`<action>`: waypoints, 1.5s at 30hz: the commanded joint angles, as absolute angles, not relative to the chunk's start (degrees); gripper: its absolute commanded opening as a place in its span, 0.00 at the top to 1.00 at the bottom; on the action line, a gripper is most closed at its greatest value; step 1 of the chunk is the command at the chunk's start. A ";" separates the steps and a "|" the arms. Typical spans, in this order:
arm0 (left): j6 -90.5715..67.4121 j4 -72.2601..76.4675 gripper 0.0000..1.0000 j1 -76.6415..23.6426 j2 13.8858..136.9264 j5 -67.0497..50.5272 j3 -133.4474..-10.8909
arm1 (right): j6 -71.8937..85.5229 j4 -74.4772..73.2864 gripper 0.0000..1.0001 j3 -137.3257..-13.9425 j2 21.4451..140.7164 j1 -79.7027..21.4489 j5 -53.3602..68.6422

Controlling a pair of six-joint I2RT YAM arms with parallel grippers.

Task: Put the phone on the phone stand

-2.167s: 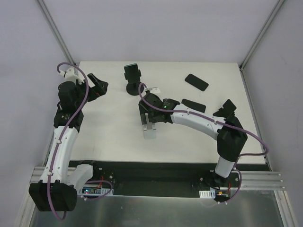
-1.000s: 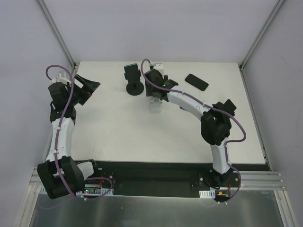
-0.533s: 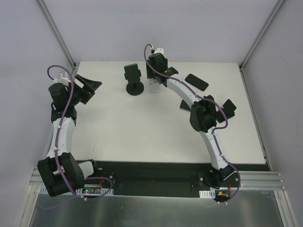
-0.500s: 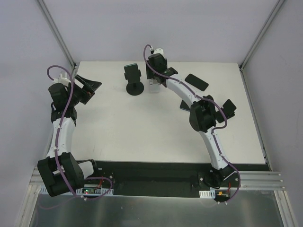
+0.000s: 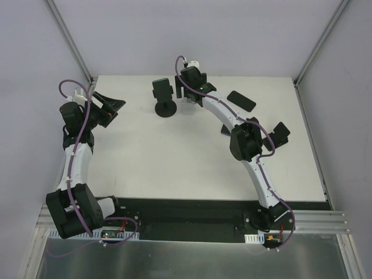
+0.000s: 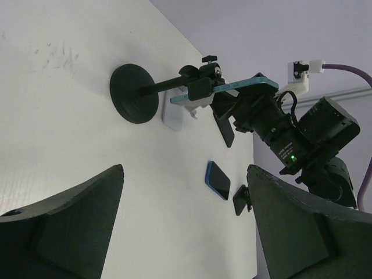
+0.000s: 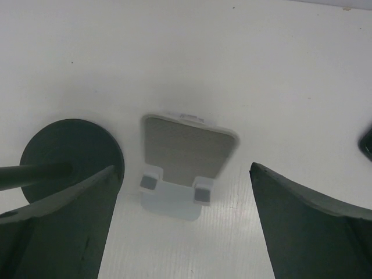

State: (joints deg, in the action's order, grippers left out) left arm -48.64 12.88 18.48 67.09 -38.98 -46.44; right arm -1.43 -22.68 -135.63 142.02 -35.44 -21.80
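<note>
A white phone stand (image 7: 185, 165) stands on the table at the far side, right beside the round base of a black stand (image 5: 165, 109). The black stand holds a teal-edged phone (image 6: 226, 87) in its clamp. My right gripper (image 7: 183, 168) hovers open directly above the white stand, one finger on each side, touching nothing; it also shows in the top view (image 5: 188, 96). A dark phone (image 5: 241, 100) lies flat to the right. A blue-edged phone (image 6: 218, 180) lies mid-table. My left gripper (image 5: 110, 104) is open and empty at the far left.
A small black object (image 5: 277, 133) sits by the right arm's elbow, next to the blue-edged phone. The right arm stretches diagonally across the table's right half. Walls close the table at the back and sides.
My right gripper has travelled from mid-table to the far edge, and the white stand has gone with it to beside the black stand. The left arm has stayed at the left.
</note>
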 commanded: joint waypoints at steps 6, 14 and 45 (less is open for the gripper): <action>-46.76 15.82 0.15 19.07 67.67 -40.43 -46.41 | 1.30 -28.22 0.04 -125.80 122.65 -34.11 -20.33; -47.46 17.40 0.16 19.07 69.52 -41.57 -45.97 | 1.93 -23.46 0.04 -100.12 112.06 -19.88 2.25; -43.07 10.72 0.25 9.67 84.64 -54.67 -70.93 | -5.72 -25.59 0.04 -85.97 117.52 -5.36 20.74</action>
State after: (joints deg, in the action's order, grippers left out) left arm -45.78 12.62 9.34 84.42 -51.40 -70.63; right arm -7.44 -26.11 -90.13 120.55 -5.48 18.81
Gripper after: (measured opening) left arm 0.753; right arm 0.963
